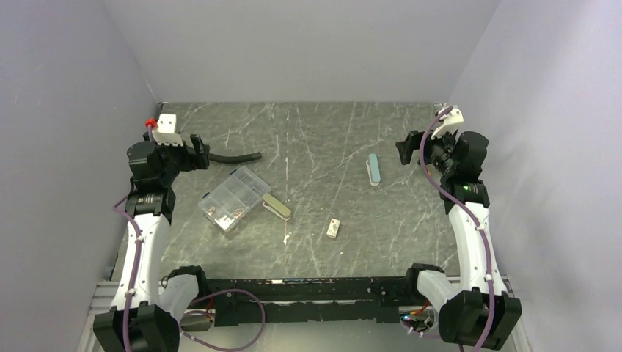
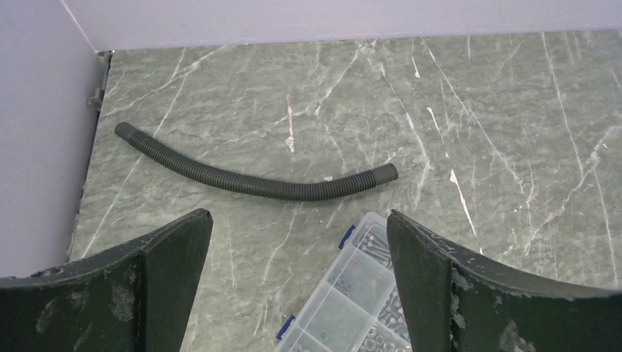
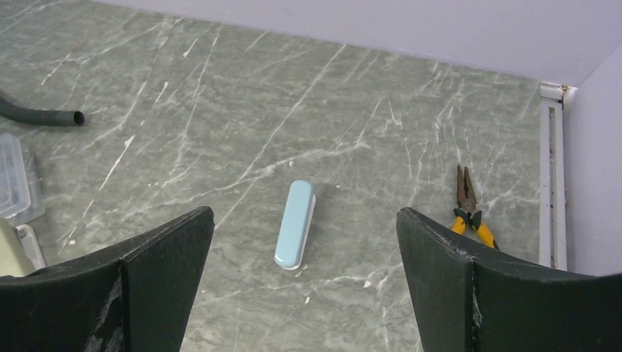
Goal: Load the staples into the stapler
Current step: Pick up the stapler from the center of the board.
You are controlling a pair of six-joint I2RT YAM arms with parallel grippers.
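A small white staple box with a red mark [image 1: 334,228] lies on the marble table, front of centre. A light blue stapler [image 1: 373,169] lies right of centre; it also shows in the right wrist view [image 3: 295,224]. A beige stapler [image 1: 276,207] lies next to the clear case. My left gripper [image 1: 199,154] is open and empty at the far left, raised above the table [image 2: 299,279]. My right gripper [image 1: 405,149] is open and empty at the far right, raised, with the blue stapler ahead of it [image 3: 304,275].
A clear plastic compartment case [image 1: 233,198] with small hardware lies left of centre, also in the left wrist view [image 2: 352,297]. A black corrugated hose [image 2: 253,180] lies at the back left. Yellow-handled pliers [image 3: 468,207] lie by the right wall. A small white scrap [image 1: 287,238] lies near the front.
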